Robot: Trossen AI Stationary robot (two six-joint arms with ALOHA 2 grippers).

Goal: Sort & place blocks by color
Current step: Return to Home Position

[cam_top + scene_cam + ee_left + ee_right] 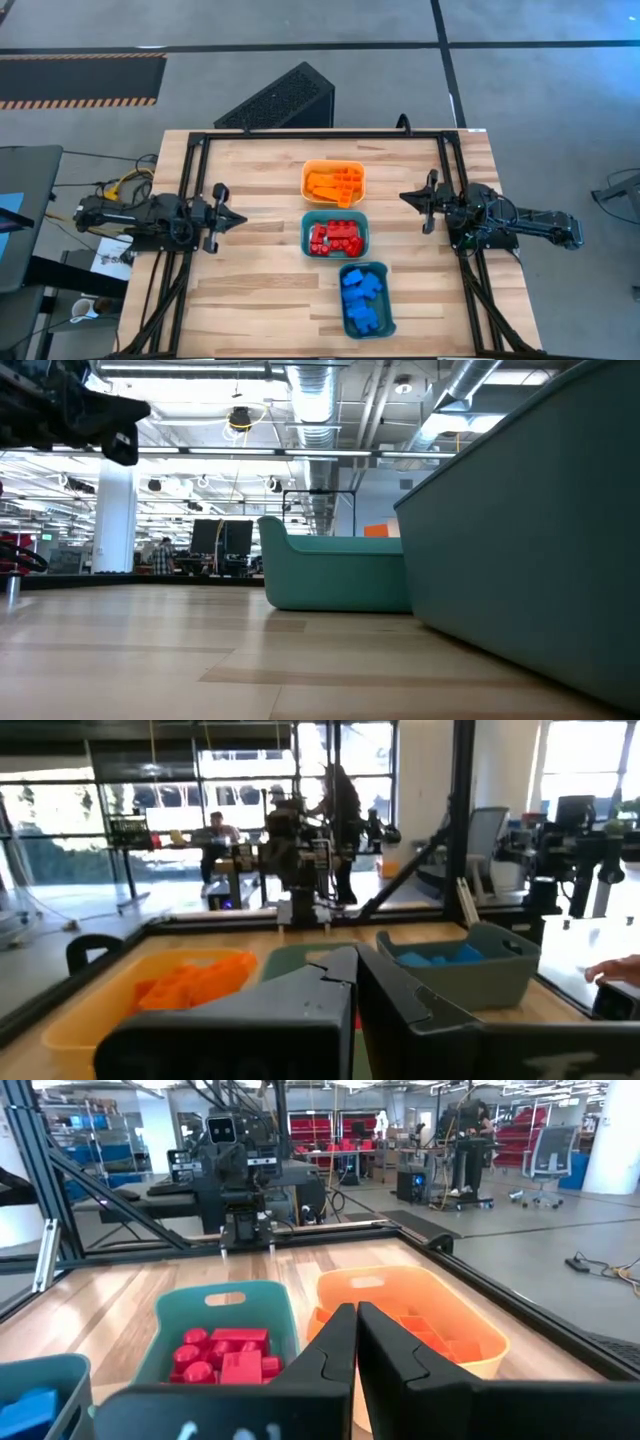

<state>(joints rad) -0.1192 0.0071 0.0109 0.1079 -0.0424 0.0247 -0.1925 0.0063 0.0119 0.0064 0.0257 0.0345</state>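
Note:
Three bins stand in a row down the table's middle. The orange bin (pixel 334 183) holds orange blocks (pixel 195 982). The middle teal bin (pixel 335 235) holds red blocks (pixel 225 1355). The near teal bin (pixel 363 298) holds blue blocks (pixel 435 958). No loose block shows on the wood. My left gripper (pixel 240 218) hovers level at the table's left side, pointing toward the bins, shut and empty. My right gripper (pixel 404 197) hovers level at the right side, pointing toward the bins, fingertips together with nothing between them.
Black frame rails (pixel 190 200) run along the table's left, right and far sides. A black perforated box (pixel 280 100) stands on the floor beyond the far edge. A person's hand (pixel 615 970) shows at the left wrist view's edge. Bare wood (pixel 260 290) lies on both sides of the bins.

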